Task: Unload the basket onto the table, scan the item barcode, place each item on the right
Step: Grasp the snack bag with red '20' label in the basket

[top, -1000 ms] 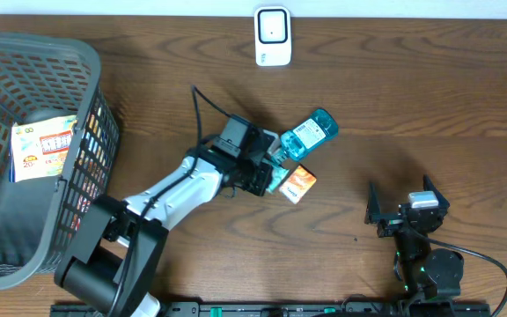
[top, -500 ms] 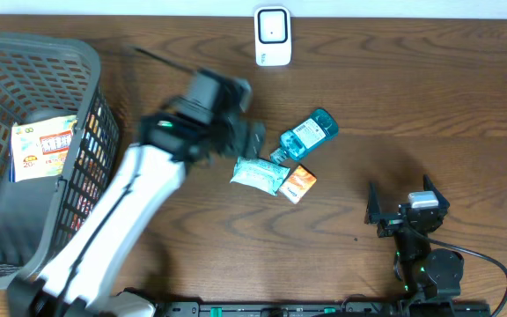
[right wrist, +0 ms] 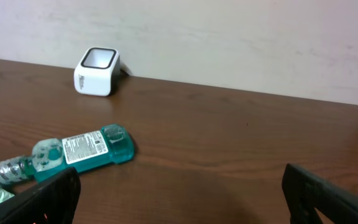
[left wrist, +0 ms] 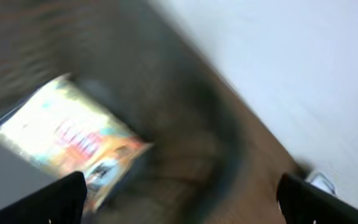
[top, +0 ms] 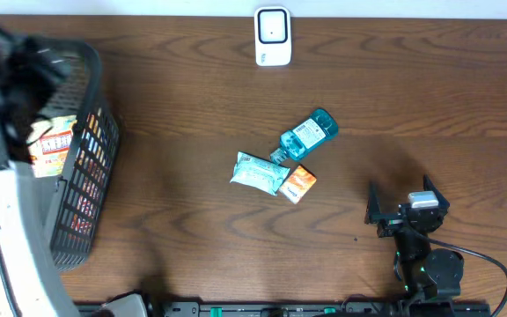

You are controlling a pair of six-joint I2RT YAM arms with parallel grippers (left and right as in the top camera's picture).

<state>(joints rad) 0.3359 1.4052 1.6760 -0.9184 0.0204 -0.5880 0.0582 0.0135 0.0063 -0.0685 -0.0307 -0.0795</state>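
Centrally: one bottle (top: 308, 135), one pouch (top: 258, 173), one box (top: 298, 183) — left gripper (left wrist: 182, 200), right gripper (right wrist: 185, 196) spread.

scanner (top: 272, 36): white upright block with a dark window on its face, standing at the far edge of the worktop (top: 412, 106), well apart from the items
bottle (top: 308, 136): clear teal, white printed label, lying on its side and slanted, neck end towards the packet and the box
packet (top: 258, 173): white and pale teal pouch, lying flat, just beside the bottle's neck
box (top: 298, 183): small orange carton, lying flat and askew, against the packet's right end
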